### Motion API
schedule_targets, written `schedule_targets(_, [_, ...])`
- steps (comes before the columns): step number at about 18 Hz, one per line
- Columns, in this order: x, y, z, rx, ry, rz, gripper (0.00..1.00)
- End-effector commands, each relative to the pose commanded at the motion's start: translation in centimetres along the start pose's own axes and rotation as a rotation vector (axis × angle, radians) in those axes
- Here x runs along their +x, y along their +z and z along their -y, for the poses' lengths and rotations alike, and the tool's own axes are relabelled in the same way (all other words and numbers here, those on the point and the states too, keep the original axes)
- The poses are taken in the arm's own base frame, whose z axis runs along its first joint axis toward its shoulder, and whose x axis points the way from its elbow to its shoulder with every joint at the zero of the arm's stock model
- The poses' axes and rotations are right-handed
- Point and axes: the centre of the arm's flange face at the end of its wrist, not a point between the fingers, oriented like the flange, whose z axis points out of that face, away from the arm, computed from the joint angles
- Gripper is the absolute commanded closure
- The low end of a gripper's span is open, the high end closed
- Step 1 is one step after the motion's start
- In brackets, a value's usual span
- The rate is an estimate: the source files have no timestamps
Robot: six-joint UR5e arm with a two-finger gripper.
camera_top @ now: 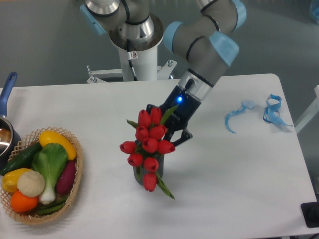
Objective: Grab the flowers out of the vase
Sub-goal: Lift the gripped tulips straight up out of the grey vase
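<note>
The flowers point(148, 146), a bunch of red tulip buds with green leaves, stand near the middle of the white table. Their lower end still sits in the vase point(139, 175), a small dark grey cylinder mostly hidden beneath the buds. My gripper point(173, 133) reaches in from the upper right and is shut on the bunch, with its dark fingers point(183, 135) showing just right of the buds. A blue light glows on the gripper's body.
A wicker basket point(76, 185) of colourful vegetables sits at the left front. A pot with a blue handle point(8, 85) is at the left edge. Blue ribbon pieces point(272, 110) lie at the right rear. The robot's base point(135, 55) stands behind the table.
</note>
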Motion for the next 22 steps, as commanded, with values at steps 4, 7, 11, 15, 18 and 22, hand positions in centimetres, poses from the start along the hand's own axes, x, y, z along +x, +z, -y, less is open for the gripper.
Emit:
schedule_targets(4, [1.0, -2.1, 3.1, 0.021, -0.02, 0.029, 0.57])
schedule_targets(7, [1.4, -3.5, 5.6, 0.049, -0.039, 0.047, 0.58])
schedule_targets(11, [0.6, -5.8, 9.6, 0.086, -0.07, 0.081, 0.58])
schedule_targets(15, [0.0, -7.4, 12.0, 0.105, -0.074, 0.109, 0.58])
schedule_targets(18, [-1.5, -9.3, 11.6, 0.109, -0.088, 0.15, 0.58])
schedule_targets(22, [-4.9, -12.0, 9.3, 0.103, -0.093, 0.216, 0.58])
